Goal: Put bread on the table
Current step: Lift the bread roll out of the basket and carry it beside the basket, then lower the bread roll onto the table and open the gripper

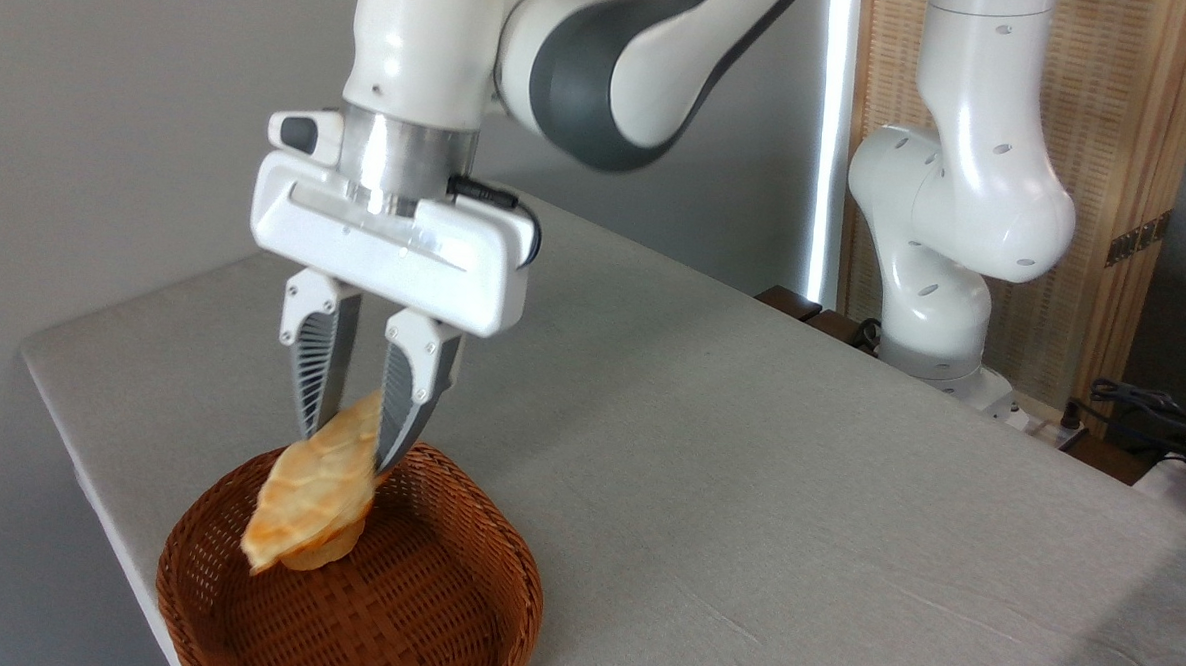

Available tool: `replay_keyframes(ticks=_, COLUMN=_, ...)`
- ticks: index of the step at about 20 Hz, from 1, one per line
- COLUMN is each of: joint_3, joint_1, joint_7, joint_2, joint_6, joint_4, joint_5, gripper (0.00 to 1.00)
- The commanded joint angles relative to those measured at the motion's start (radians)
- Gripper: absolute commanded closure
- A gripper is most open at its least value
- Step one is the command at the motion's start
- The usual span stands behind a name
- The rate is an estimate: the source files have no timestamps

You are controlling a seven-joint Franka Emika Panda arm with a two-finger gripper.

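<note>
My gripper (348, 444) is shut on the upper end of the bread (311, 496), a long pale golden loaf with a lumpy braided surface. The loaf hangs tilted down to the left, clear of the floor of the round brown wicker basket (487, 579) and still above it. A darker orange-brown bun (328, 558) peeks out from under the loaf's lower end, inside the basket. The basket stands on the front left corner of the table (748, 460), which has a light grey cloth-like top.
The arm's white base (939, 328) stands at the table's far right edge, before a wooden screen (1132, 146). Cables (1150, 412) lie at the far right. The table's left edge runs close beside the basket.
</note>
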Motion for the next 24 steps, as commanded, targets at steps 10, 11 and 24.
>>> replay_keyframes(ticks=10, joint_3=0.004, joint_1=-0.108, joint_7=0.18, joint_2=-0.115, joint_6=-0.446, joint_4=-0.022, joint_5=-0.004, gripper=0.27)
replay_keyframes(ticks=11, joint_3=0.004, joint_1=-0.117, joint_7=0.18, joint_2=-0.115, joint_6=-0.459, joint_4=-0.022, joint_5=-0.004, gripper=0.25)
replay_keyframes(ticks=24, joint_3=0.004, joint_1=-0.246, joint_7=0.199, joint_2=-0.074, joint_6=-0.509, joint_4=-0.074, joint_5=-0.003, gripper=0.0)
